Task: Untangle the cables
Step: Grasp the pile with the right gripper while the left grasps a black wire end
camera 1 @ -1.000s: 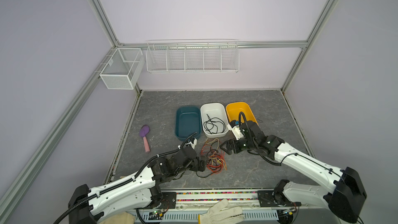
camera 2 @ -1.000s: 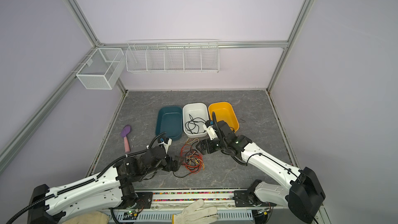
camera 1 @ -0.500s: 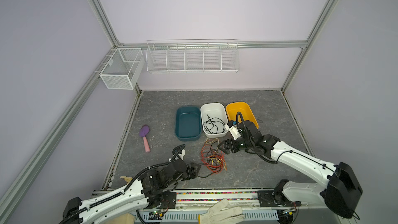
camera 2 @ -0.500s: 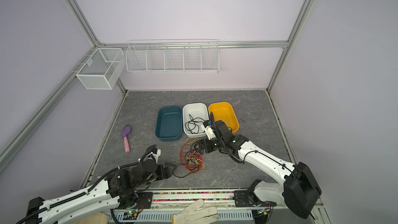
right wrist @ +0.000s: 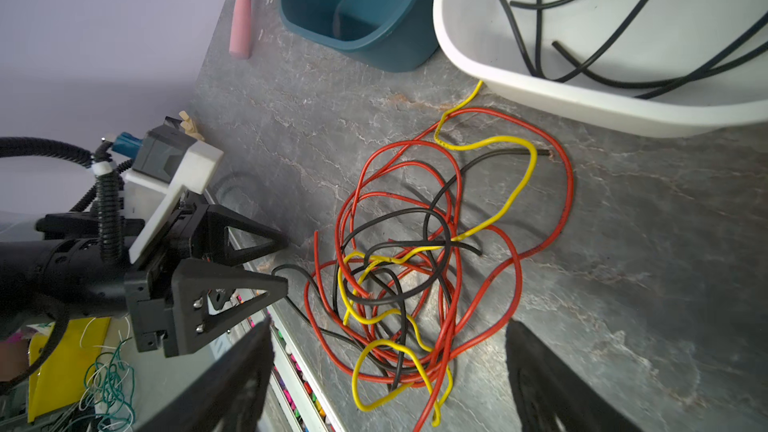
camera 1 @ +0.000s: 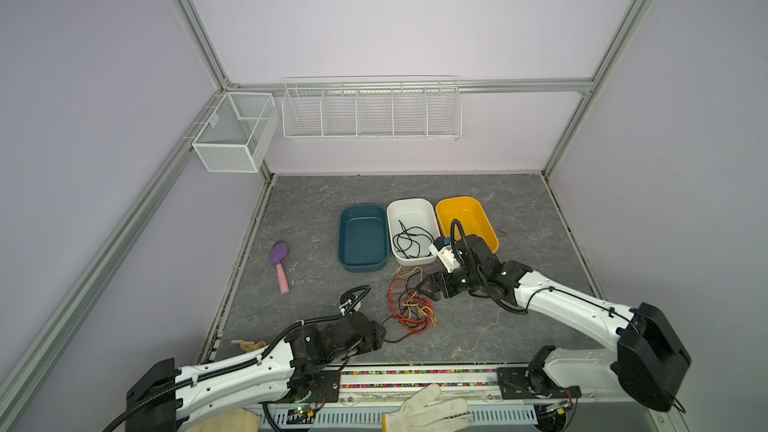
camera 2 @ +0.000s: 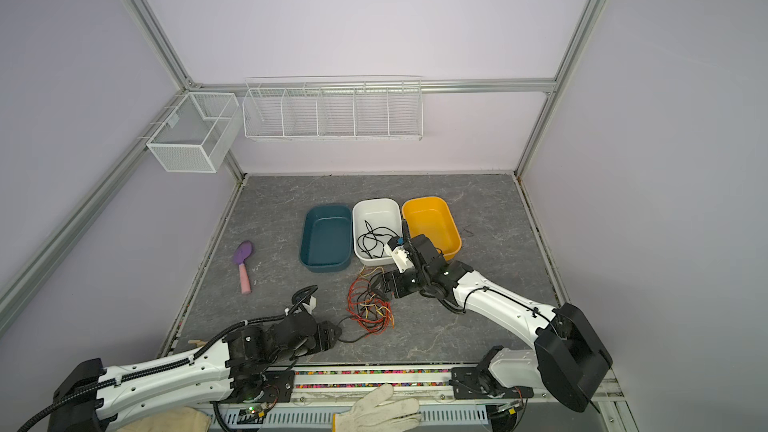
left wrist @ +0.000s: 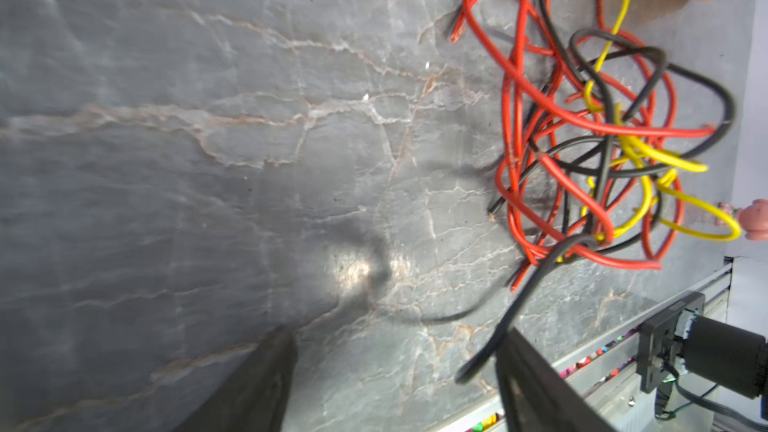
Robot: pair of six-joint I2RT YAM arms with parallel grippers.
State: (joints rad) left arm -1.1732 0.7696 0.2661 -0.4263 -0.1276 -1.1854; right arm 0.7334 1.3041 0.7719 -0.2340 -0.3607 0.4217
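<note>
Right wrist view: one cable tangle [right wrist: 415, 268] — red, black, yellow — ahead of the spread, empty jaws of the right gripper [right wrist: 388, 326]. Left gripper [right wrist: 286, 260] jaws apart, one black strand [left wrist: 512, 315] between them, ungripped. Beyond: one teal bin [right wrist: 374, 51], one white bin [right wrist: 540, 105], one yellow bin [camera 1: 465, 214].

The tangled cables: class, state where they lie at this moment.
In both top views the tangled cables lie on the tabletop just in front of the white bin, between the left gripper and the right gripper.
</note>
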